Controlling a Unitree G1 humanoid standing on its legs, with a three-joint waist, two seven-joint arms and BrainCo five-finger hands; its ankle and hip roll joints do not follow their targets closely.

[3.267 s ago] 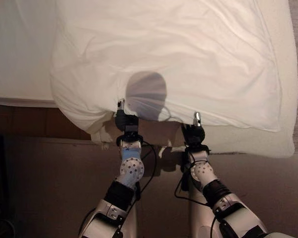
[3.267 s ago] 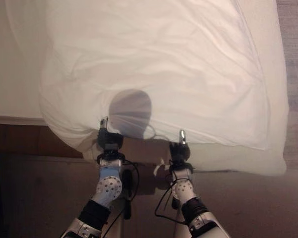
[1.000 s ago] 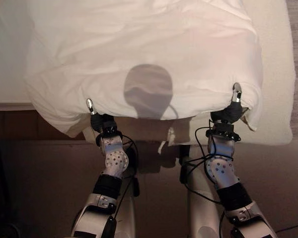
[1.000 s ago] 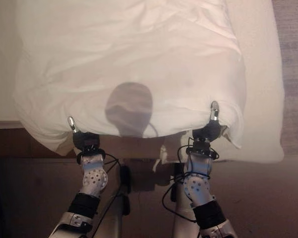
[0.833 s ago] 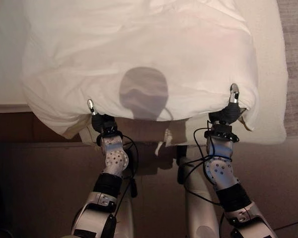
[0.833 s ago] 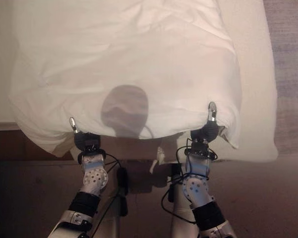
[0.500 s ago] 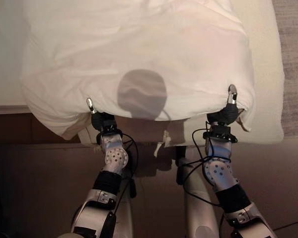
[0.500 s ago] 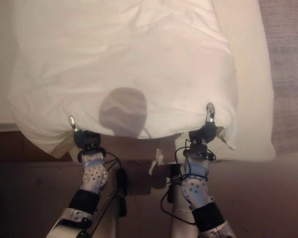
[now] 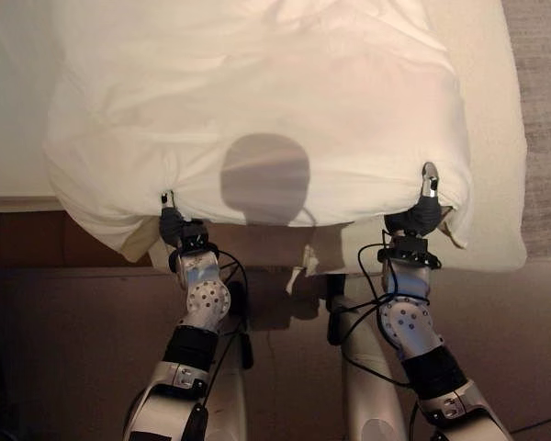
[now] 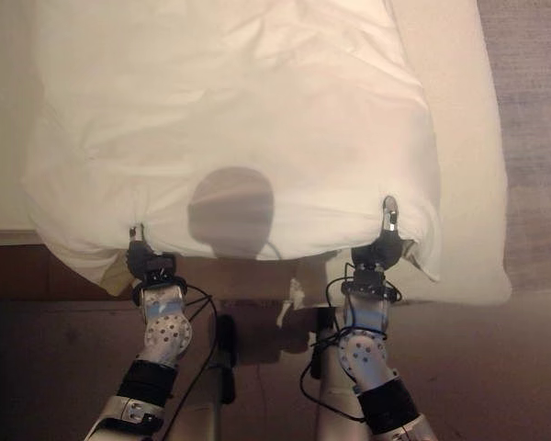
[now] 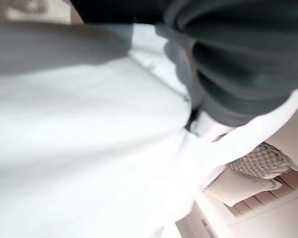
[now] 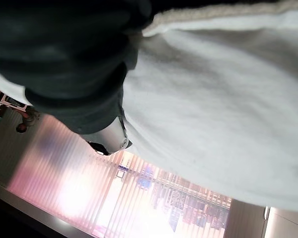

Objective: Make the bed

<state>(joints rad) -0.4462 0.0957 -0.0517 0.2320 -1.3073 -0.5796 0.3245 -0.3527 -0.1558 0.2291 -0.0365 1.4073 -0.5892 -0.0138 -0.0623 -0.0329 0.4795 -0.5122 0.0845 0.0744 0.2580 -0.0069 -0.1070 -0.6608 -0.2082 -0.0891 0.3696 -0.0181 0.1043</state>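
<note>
White duvet (image 9: 257,101) edge over curled fingers (image 9: 429,176)

Left hand (image 9: 173,223), right hand (image 9: 421,213) raised forward (fingers mostly hidden).

Floor (image 9: 73,349): dark brown, plain, along the near edge of the bed (image 9: 492,138).
Carpet (image 9: 544,110): grey, textured, a strip beside the bed's right edge.
Wooden panel (image 9: 32,241): reddish brown, at the floor's far left edge, under the bed's near edge.
Cushion (image 11: 256,161): woven pattern, seen in the left wrist view, touching a plain beige cushion (image 11: 238,189).
Slatted panel (image 12: 89,198): brightly lit, right wrist view.
</note>
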